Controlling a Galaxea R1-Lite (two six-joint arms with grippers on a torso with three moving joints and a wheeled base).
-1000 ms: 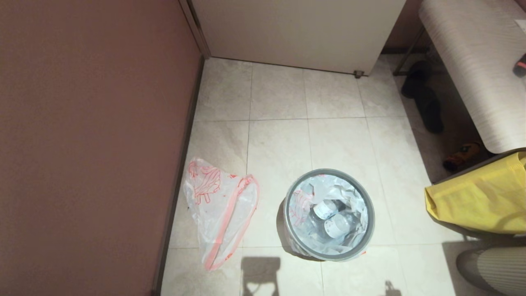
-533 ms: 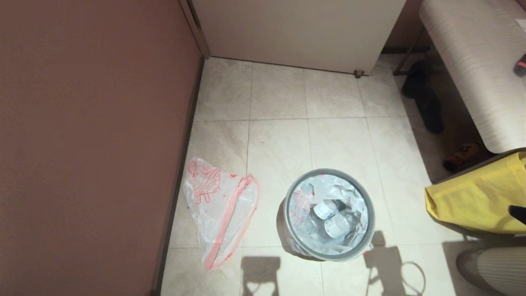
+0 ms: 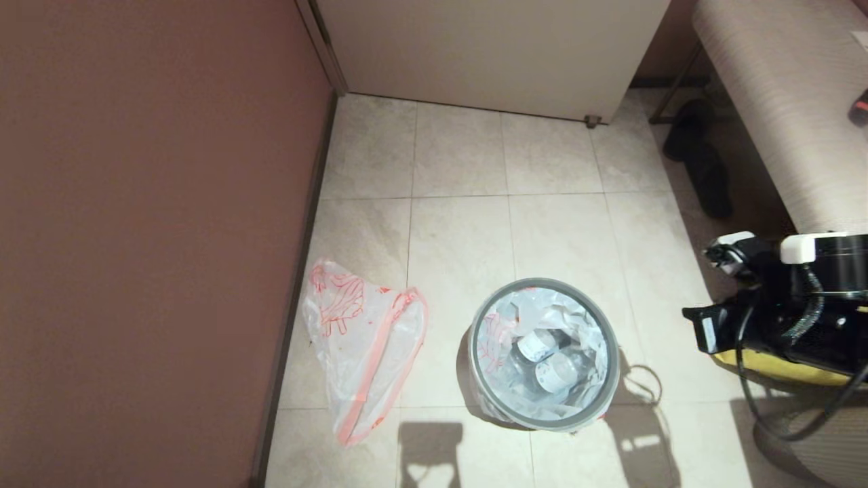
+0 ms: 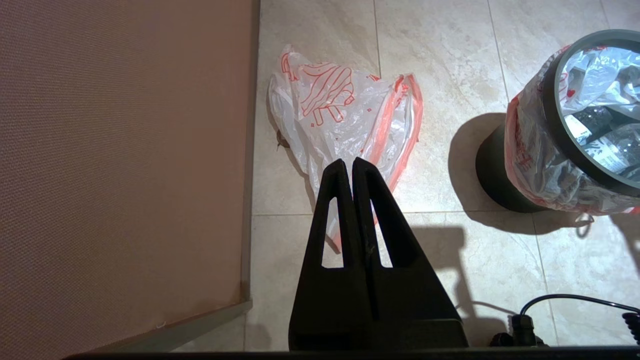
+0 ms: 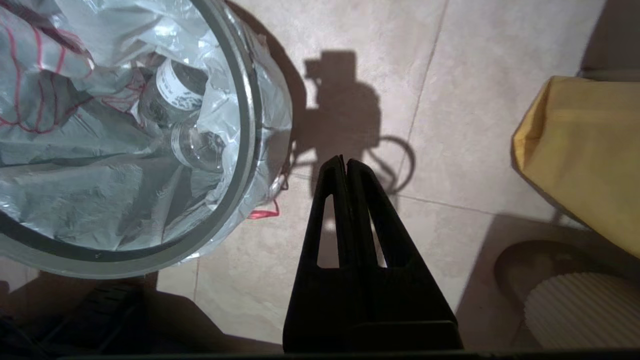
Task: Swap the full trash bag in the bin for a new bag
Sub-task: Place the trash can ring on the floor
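The bin [image 3: 542,282], with its grey hoop rim, stands on the tiled floor. The full trash bag [image 3: 566,325] lines it, with bottles [image 3: 553,369] and crumpled paper showing through. To the bin's left the limp new bag [image 3: 366,339] lies flat near the wall. My right arm [image 3: 793,308] reaches in from the right. In the right wrist view my right gripper [image 5: 345,162] is shut and empty above the floor, just right of the bin's rim [image 5: 246,125]. My left gripper [image 4: 352,162] is shut and empty, hovering over the near end of the new bag [image 4: 340,100].
A brown wall [image 3: 135,237] runs along the left and a white door [image 3: 488,54] closes the back. A ribbed bench [image 3: 780,102], dark shoes [image 3: 705,169] and the yellow fabric bag [image 5: 575,150] are on the right. Bare tiles [image 3: 542,224] lie beyond the bin.
My right arm has swung into the head view from the right, covering most of the yellow fabric bag, and its shadow has grown beside the bin. The bin and both bags have not moved.
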